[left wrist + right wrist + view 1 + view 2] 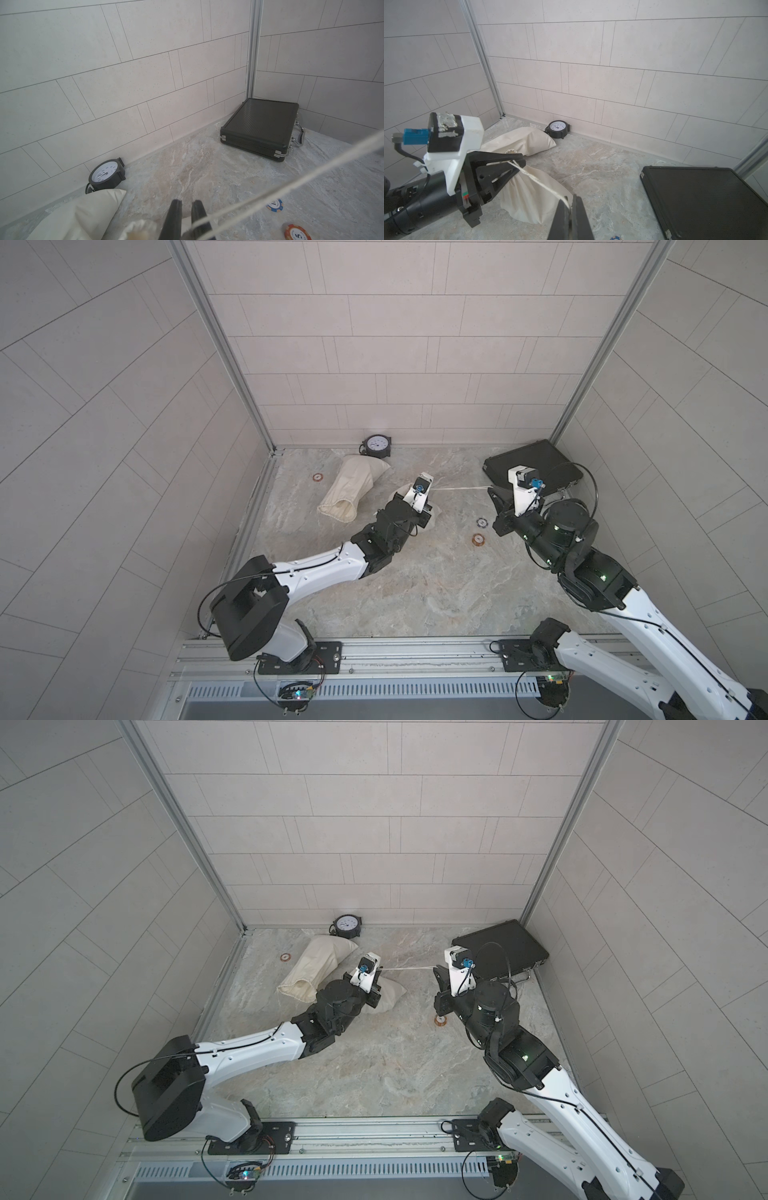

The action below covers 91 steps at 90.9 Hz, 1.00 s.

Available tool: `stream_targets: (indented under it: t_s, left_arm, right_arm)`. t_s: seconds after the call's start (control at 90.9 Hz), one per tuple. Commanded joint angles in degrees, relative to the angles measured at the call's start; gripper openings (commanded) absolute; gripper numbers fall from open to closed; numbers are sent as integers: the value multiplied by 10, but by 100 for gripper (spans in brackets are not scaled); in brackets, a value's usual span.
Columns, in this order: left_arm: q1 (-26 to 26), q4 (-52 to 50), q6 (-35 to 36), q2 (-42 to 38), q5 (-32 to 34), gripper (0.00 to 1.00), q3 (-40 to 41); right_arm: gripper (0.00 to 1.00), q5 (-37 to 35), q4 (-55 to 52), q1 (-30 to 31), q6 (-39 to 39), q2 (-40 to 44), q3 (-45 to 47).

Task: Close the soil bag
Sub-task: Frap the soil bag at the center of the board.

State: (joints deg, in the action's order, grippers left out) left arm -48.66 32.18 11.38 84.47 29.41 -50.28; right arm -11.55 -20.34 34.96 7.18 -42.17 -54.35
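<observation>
One taut drawstring [457, 489], case [534, 456] cornered, chips on tabletop [415, 593]

2 white arms [320, 568], black joints [249, 614]

Both top views high overhead, looking down on whole marbled tabletop [415, 593], wrist views low, near, both showing round black clock [106, 174].

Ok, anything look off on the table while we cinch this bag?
No spilled soil visible. A second bag lies on its side, mouth open, near the clock, and poker chips lie loose outside the closed case.
</observation>
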Motion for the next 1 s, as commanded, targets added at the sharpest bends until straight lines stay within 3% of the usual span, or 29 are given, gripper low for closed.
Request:
stream_targets:
  t_s: [0.0, 0.11, 0.187, 0.308, 0.418, 0.638, 0.781, 0.88, 0.99]
  left_arm:
    - [54, -83, -34, -7, 76, 9, 41]
    - [55, -76, -22, -23, 54, 11, 51]
    - [61, -95, -22, -28, 44, 0, 44]
    - [63, -120, -11, -54, -78, 0, 35]
    - [63, -154, -7, -64, -159, 0, 4]
    - [63, -216, 0, -52, -217, 0, -52]
    - [63, -237, 1, -49, -241, 0, -69]
    - [63, -249, 2, -48, -253, 0, -77]
    - [63, -256, 1, -49, -257, 0, -80]
  right_arm:
    - [0, -92, 50, -25, 15, 37, -24]
    - [0, -83, 45, -28, 29, 11, -19]
    - [0, -68, 54, -41, 35, -1, -5]
    - [0, 54, 56, -52, 32, -49, 5]
    - [32, 176, 92, -53, 27, -93, 32]
    - [69, 316, 202, -52, 2, -162, 86]
    - [77, 327, 258, -52, -18, -211, 99]
    - [77, 303, 306, -52, -19, -242, 110]
    - [76, 331, 348, -52, -14, -270, 114]
